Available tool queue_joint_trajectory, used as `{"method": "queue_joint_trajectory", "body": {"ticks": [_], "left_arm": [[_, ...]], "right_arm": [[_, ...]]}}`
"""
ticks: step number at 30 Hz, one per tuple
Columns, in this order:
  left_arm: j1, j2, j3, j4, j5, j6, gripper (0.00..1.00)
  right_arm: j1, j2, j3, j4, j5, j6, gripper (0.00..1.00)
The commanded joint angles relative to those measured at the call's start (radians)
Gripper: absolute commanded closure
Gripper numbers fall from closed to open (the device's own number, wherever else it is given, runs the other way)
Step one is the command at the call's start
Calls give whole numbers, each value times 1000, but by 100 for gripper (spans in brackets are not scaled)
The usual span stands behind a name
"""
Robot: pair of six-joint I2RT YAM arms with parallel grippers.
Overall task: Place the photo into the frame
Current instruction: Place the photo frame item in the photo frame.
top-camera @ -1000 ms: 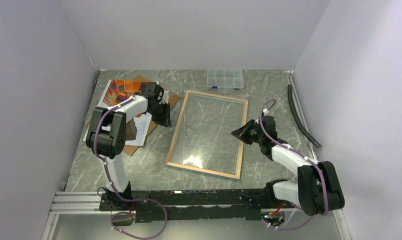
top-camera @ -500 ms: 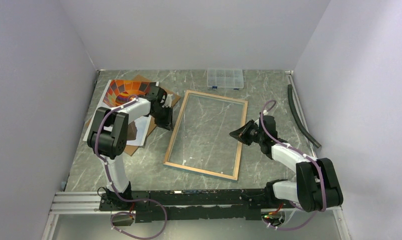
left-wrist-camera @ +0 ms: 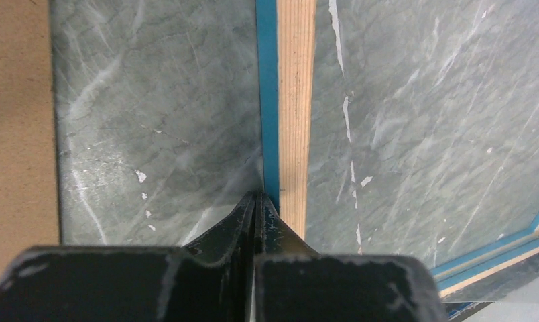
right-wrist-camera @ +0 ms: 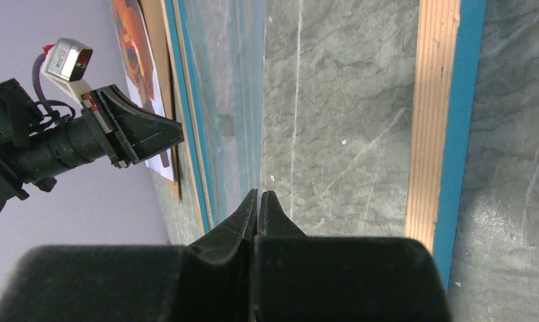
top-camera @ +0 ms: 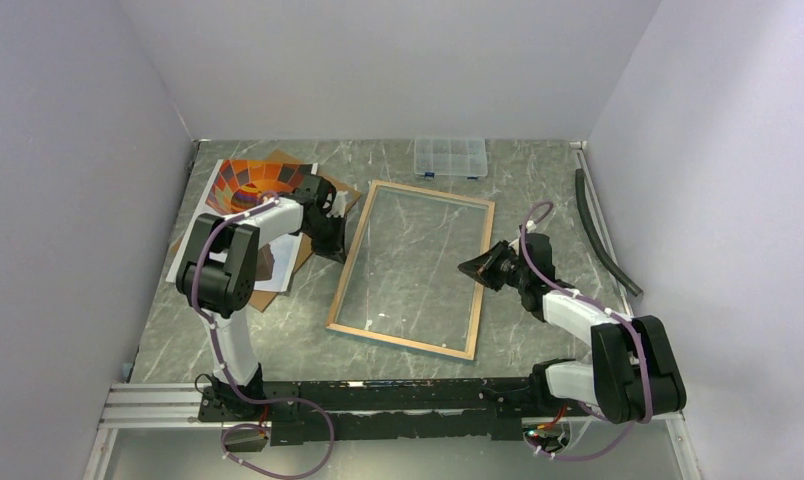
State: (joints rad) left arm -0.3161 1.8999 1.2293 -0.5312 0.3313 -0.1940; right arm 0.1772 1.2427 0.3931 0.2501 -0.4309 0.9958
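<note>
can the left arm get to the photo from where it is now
Probably yes. The photo lies face up on the backing board, right beside the left gripper, which is shut at the frame's left rail. Nothing lies on the photo; only the arm itself hangs over it.

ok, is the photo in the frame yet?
Out. The photo lies on the brown board, left of the frame; the frame's pane shows only the marble table through it.

Clear compartment box point(top-camera: 450, 157) at far edge; black hose point(top-camera: 603, 235) along right side; brown board point(left-wrist-camera: 19, 121) left.
</note>
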Motion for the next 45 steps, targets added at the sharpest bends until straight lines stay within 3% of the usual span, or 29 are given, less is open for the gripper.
{"method": "queue_joint_trajectory", "body": {"ticks": [1,10,21,26,32,38,45], "left_arm": [[-14,15,-11,20,32,14,96],[-42,26,-30,25,42,7,97],[-51,11,-33,17,29,15,97],[-51,6,-40,16,34,14,97],[-51,2,-41,11,31,18,97],[-49,-2,-42,11,22,19,97],[-49,-3,-43,16,20,17,97]], "right_arm": [[2,-19,-25,126,-20,12,100],[8,-38,-96,232,13,30,100],[38,-43,-10,7,104,-92,100],[42,-41,8,-10,112,-116,99],[55,-18,78,-107,130,-184,82],[79,-13,174,-284,187,-276,41],[158,28,280,-447,307,-336,25]]}}
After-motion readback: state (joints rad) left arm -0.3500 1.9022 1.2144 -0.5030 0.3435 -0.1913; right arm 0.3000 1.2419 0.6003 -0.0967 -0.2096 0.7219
